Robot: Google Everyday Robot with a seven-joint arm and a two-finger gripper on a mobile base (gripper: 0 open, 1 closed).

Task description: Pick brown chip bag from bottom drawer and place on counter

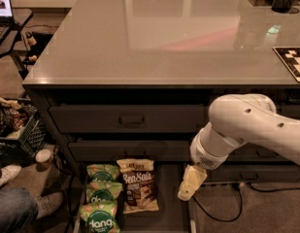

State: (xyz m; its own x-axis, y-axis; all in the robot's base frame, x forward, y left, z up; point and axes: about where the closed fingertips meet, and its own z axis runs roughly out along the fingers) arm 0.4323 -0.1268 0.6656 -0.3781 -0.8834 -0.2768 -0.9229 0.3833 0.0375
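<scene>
One brown bag (pixel 138 185) lies flat in the drawer (pixel 171 213). Gripper (pixel 185 193) hangs right of the bag, apart from it; open or closed cannot be determined.

- You see the counter (pixel 154 38) smooth and glossy, mirroring the lights.
- Your brown chip bag (pixel 138 186) looks like crinkly, shiny film, as do the green bags (pixel 102 198) beside it.
- The bottom drawer (pixel 171 212) has a dark matt floor.
- Your arm (pixel 246 125) wears a smooth white shell with a soft sheen.
- Your gripper (pixel 183 195), pale and matt, hangs at the drawer's right edge.
</scene>
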